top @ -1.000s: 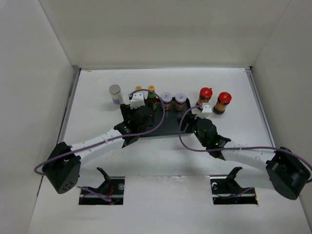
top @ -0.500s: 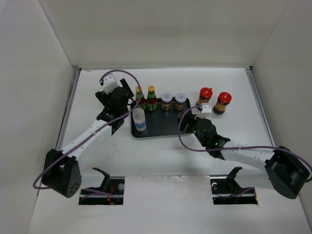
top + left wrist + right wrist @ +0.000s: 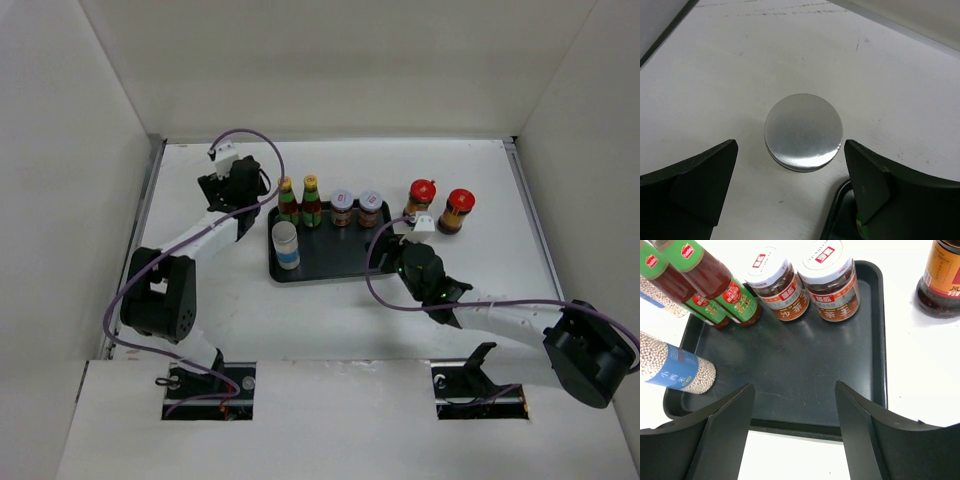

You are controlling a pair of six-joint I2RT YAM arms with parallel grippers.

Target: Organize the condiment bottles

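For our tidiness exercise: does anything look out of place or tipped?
Nothing tipped or spilled. Two red-lidded jars stand off the tray, on its right; one grey-topped cylinder stands on the table under the left gripper.

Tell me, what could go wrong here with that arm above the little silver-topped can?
The left fingers hang open over the grey-topped cylinder; an off-centre close might tip it. Carrying it to the black tray could knock the slim yellow-capped bottles standing at its left end. The right fingers hover at the tray, so both arms might crowd there.
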